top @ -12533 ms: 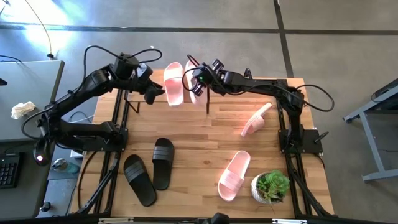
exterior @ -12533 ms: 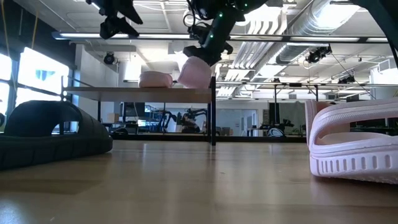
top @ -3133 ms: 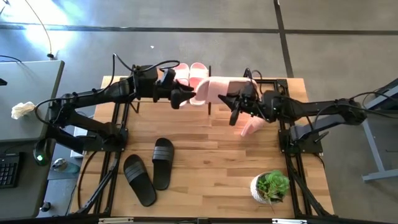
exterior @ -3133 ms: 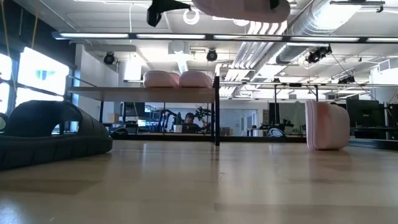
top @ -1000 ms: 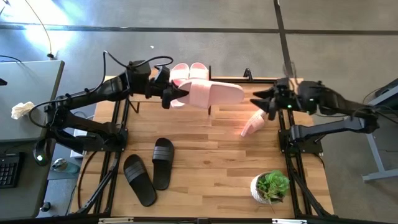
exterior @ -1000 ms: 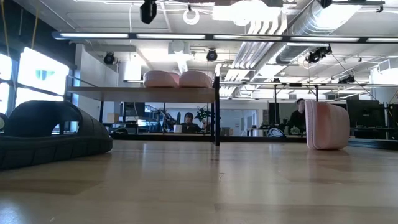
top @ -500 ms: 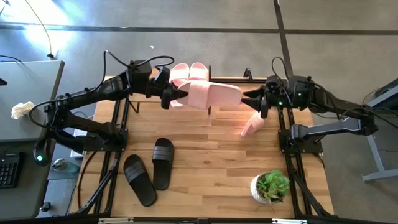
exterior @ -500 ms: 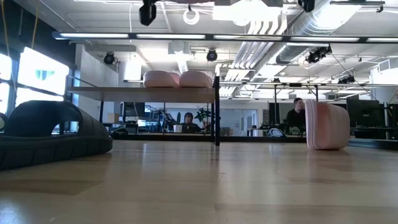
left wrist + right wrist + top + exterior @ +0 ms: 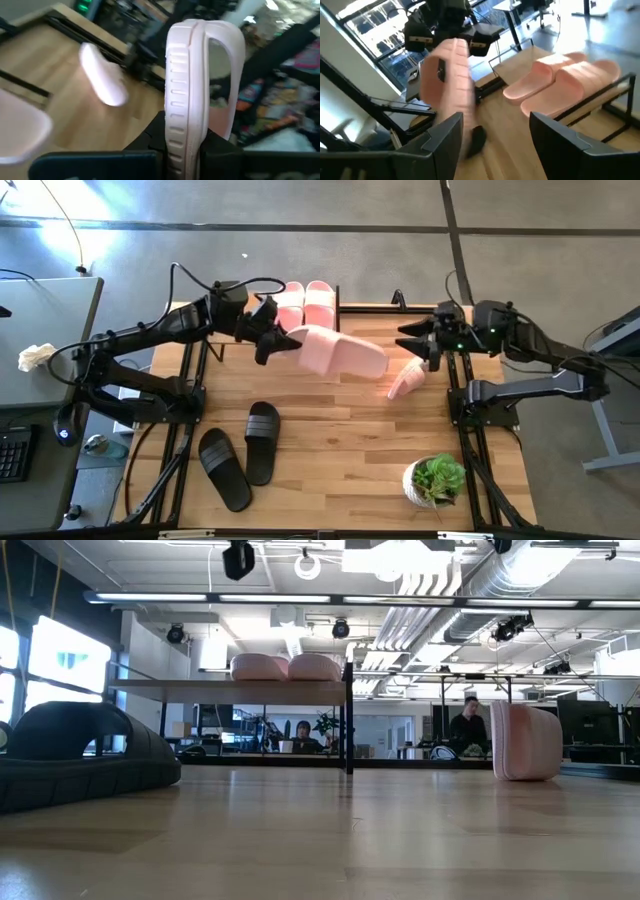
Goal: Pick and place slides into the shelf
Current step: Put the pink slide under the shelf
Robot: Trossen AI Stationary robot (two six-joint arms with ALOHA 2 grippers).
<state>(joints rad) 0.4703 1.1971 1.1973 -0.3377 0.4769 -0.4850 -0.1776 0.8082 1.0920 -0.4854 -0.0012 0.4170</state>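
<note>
My left gripper is shut on one pale pink slide, held above the table just in front of the shelf. Two more pink slides lie side by side on the shelf's top board, soles down. A further pink slide stands on its edge on the table at the right. Two black slides lie flat near the front left. My right gripper hangs open and empty at the right, its fingers pointing toward the held slide. My left gripper pinches one end of the slide's sole between its two fingers, one finger on each flat face. The fingers come roughly level from the table's left and lie along the slide. The slide is lifted clear, reaching out toward the right with its free end slanting toward the near edge.
A potted plant stands at the front right corner. The shelf's thin black legs stand on the table at the back. People show in the room beyond the table.
The held slide has turned in my left gripper: its free end has swung toward the table's near edge, while the held end has stayed close to the shelf's front. My right gripper has opened at the right.
</note>
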